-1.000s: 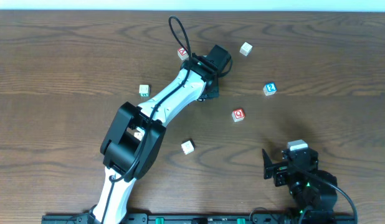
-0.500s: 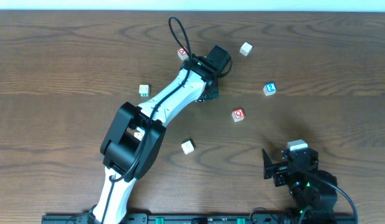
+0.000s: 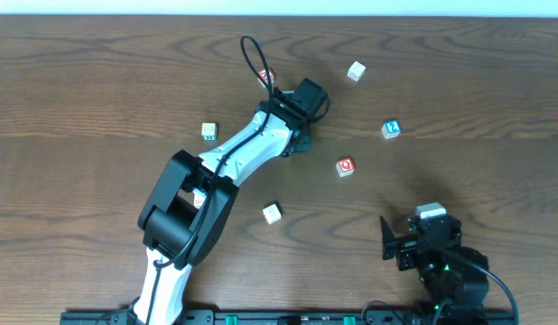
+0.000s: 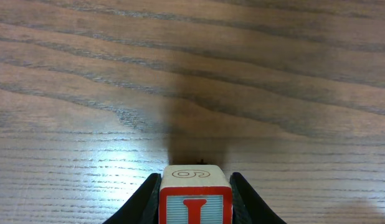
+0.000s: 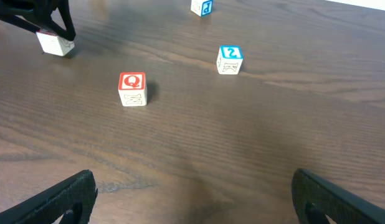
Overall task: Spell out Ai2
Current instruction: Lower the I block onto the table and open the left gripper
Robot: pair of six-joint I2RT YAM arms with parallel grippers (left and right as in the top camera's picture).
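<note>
Pale wooden cube with a red I (image 4: 195,206) is clamped between the left hand's (image 4: 195,180) fingers (image 4: 144,200), with the letter face toward the wrist camera. Overhead, the left hand (image 3: 302,97) covers it at the far middle of the brown wooden worktop (image 3: 478,81). A red-marked pale cube (image 3: 267,75) lies just beside that hand, partly behind a black cable (image 3: 254,50). The blue-2 pale cube (image 3: 391,128) lies off to the right, with the red Q cube (image 3: 345,166) near it. The right hand (image 5: 192,193) has its fingers apart and sits at the near right, well apart from every cube.
</note>
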